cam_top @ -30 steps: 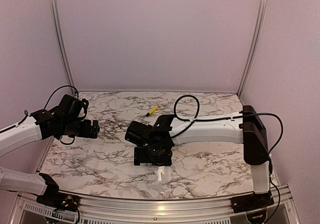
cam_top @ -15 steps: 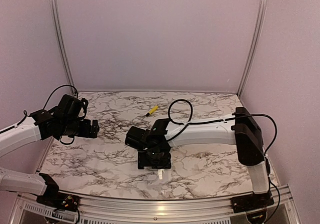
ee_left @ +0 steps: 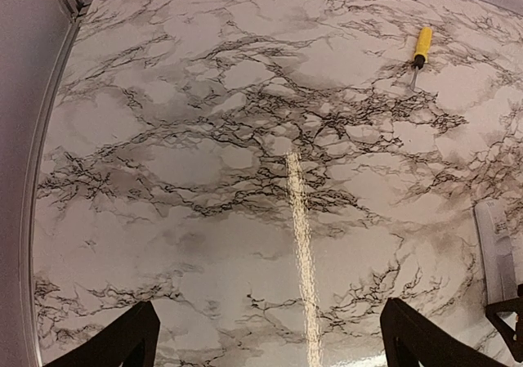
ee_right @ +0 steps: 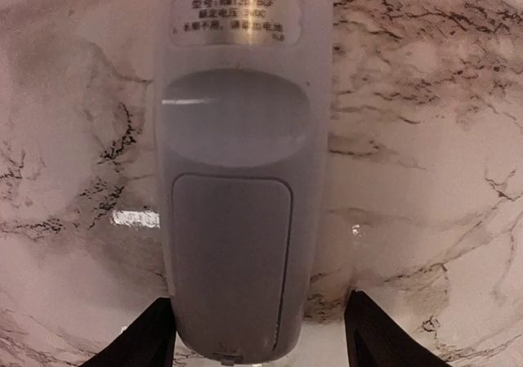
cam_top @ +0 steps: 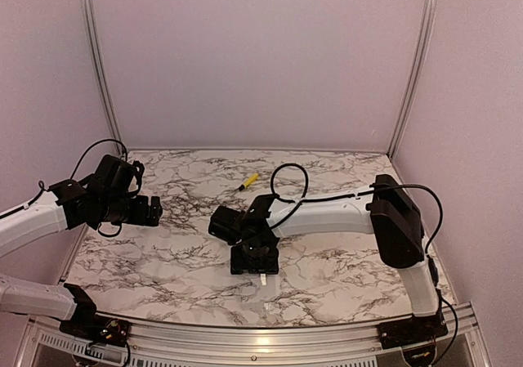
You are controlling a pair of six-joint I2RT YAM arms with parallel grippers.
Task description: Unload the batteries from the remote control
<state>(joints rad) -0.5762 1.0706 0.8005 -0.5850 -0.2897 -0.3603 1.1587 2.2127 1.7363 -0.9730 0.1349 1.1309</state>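
Observation:
The white remote control (ee_right: 241, 179) lies on the marble table with its back face up. Its battery cover (ee_right: 229, 261) is closed, so the batteries are hidden. My right gripper (ee_right: 261, 334) is open and straddles the remote's near end; the left finger is next to its edge and the right finger stands a little apart. In the top view the right gripper (cam_top: 255, 261) covers the remote. My left gripper (cam_top: 155, 210) is open and empty, held above the table's left side. The remote's end also shows in the left wrist view (ee_left: 497, 252).
A yellow-handled screwdriver (cam_top: 248, 181) lies toward the back middle of the table, also visible in the left wrist view (ee_left: 421, 46). Lilac walls with metal posts close in the table on three sides. The right arm's cable loops above its forearm.
My right gripper has come down and toward the near edge over the remote, which is hidden in the top view. The left arm has not moved.

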